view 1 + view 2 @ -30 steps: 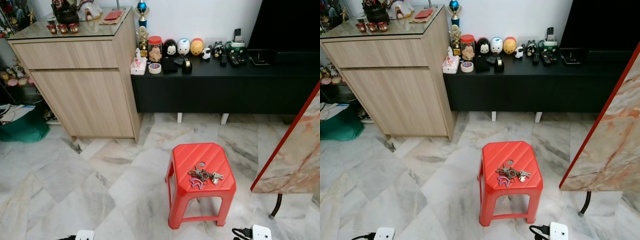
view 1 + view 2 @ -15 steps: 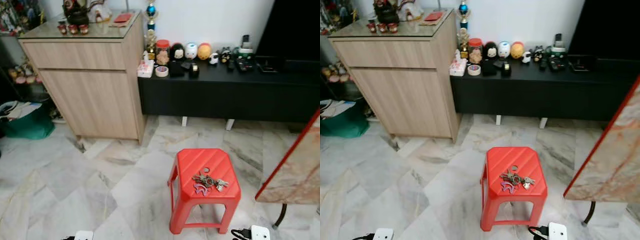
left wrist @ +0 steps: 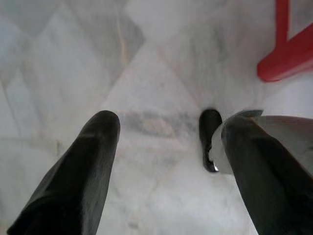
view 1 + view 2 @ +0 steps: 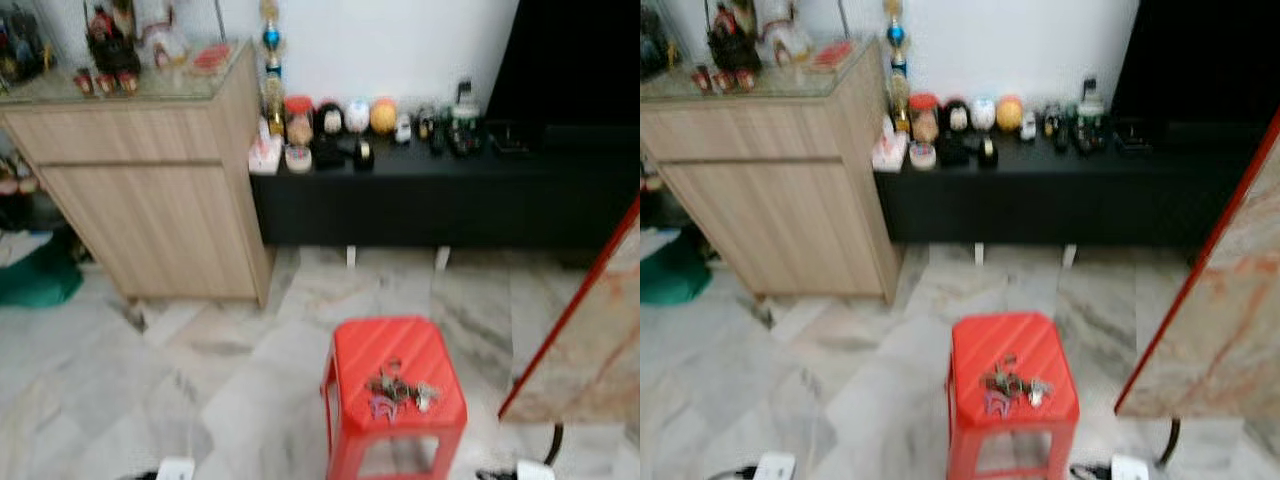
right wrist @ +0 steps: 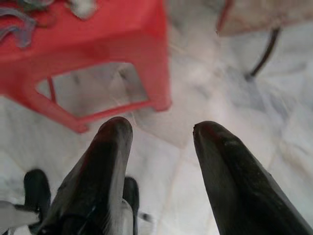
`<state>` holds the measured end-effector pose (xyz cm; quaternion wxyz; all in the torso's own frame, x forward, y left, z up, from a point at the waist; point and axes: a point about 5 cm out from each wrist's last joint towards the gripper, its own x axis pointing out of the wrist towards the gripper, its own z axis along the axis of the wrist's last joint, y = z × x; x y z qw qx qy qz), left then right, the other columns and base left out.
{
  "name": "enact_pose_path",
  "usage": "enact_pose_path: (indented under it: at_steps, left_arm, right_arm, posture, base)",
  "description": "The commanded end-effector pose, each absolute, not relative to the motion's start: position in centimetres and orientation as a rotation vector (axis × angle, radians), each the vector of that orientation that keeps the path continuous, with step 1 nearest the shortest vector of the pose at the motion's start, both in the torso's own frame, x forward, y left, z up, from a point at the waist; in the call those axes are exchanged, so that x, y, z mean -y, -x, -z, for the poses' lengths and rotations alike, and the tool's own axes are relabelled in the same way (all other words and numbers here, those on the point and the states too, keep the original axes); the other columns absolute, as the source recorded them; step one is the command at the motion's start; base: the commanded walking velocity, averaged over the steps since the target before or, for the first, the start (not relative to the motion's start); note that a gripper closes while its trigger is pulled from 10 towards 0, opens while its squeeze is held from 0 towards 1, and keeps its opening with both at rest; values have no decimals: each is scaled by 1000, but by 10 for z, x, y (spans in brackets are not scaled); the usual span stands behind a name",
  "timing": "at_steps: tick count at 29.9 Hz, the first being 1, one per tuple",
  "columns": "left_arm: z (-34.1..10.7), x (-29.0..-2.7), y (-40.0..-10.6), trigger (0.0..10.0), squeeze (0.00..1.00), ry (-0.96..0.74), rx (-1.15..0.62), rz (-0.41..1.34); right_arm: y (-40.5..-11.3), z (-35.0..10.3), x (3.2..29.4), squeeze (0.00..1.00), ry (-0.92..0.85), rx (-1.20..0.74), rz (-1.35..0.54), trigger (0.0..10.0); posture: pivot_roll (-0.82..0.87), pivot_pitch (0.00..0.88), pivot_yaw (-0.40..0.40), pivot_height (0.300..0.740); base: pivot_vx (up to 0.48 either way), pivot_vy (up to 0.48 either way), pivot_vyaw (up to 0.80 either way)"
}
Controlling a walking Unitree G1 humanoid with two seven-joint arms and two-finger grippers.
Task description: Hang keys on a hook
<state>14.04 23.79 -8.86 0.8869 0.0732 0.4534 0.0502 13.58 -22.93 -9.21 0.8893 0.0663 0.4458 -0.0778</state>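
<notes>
**Both grippers spread, keys on the red stool**

Our left gripper (image 3: pixel 164 147) hangs low over the marble floor (image 3: pixel 146 58), its two black fingers (image 3: pixel 78 166) spread wide with nothing between them. Beyond them we see bare floor tiles, a dark foot-like part of our own body and a leg of the red stool (image 3: pixel 288 54) near the corner of that view. Our right gripper (image 5: pixel 161 147) hangs well above the floor, fingers (image 5: pixel 105 161) parted and empty, pointing toward the open side of the stool.

From the head views, which are blurred, we see the keys (image 4: pixel 397 388) lying flat on top of the red stool (image 4: pixel 395 350), toward its front half. The bunch sprawls with its long axis running roughly left to right across the seat; a purple piece sits at its near left end and a pale tag at the right end. We cannot tell which way the single keys point.

Behind the stool stand a wooden cabinet (image 4: pixel 150 190) on the left and a long black console (image 4: pixel 440 190) with small figurines (image 4: pixel 345 118) along it. A marble-patterned panel with a red edge (image 4: pixel 590 330) leans at the right.
</notes>
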Motion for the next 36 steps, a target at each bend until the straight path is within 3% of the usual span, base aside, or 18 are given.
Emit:
enact_pose_path:
  at_steps: [1, 15, 22, 36]
  left_arm:
    - [91, -239, -136, 10000, 0, -140, -964, -109]
    - [91, -237, -136, 10000, 0, -129, -965, -111]
    - [89, -239, -138, 10000, 0, -126, -945, -122]
    - [70, -236, -156, 10000, 0, -41, -636, -133]
  right_arm:
    - [-137, 92, 228, 0, -121, -928, 147, 10000]
    - [-138, 91, 229, 0, -132, -918, 140, 10000]
    - [-140, 90, 227, 0, -154, -881, 163, 10000]
    - [-154, 75, 229, 0, -131, -646, 183, 10000]
  posture:
    - [30, 44, -24, 740]
    - [30, 39, -33, 740]
    - [15, 34, -24, 740]
    - [20, 5, -15, 740]
  base:
    - [244, 0, 0]
    - [17, 0, 669]
    - [0, 0, 0]
    - [0, 0, 0]
